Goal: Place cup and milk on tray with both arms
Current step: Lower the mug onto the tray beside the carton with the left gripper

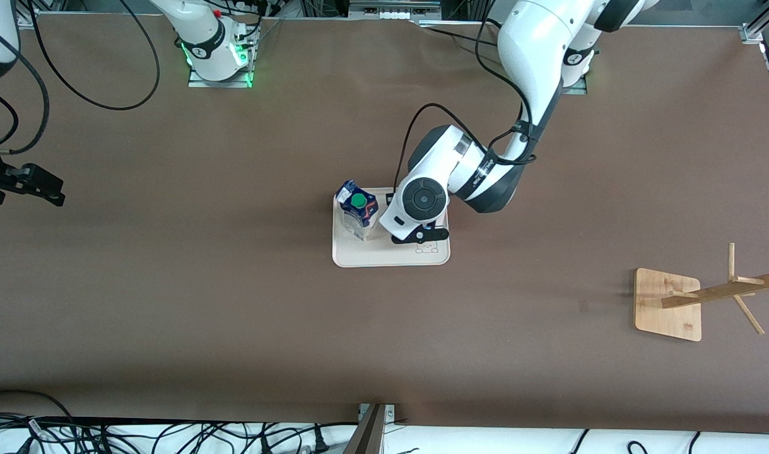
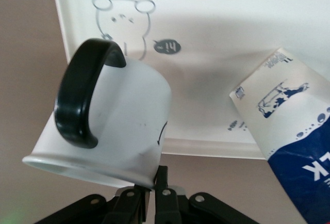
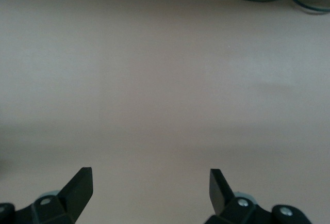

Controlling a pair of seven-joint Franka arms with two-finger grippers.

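The cream-white tray lies mid-table. The milk carton with its green cap stands on the tray, at the end toward the right arm. My left gripper is over the tray's other end, beside the milk. In the front view the left hand hides the cup. In the left wrist view my left gripper is shut on the rim of the white cup. The cup's black handle faces the camera, and its base is by the tray's bear drawing. Whether it rests there is unclear. The milk also shows in the left wrist view. My right gripper waits open and empty over bare table.
A wooden rack on a square bamboo base stands toward the left arm's end of the table, nearer to the front camera than the tray. Cables lie along the table's front edge and by the right arm's base.
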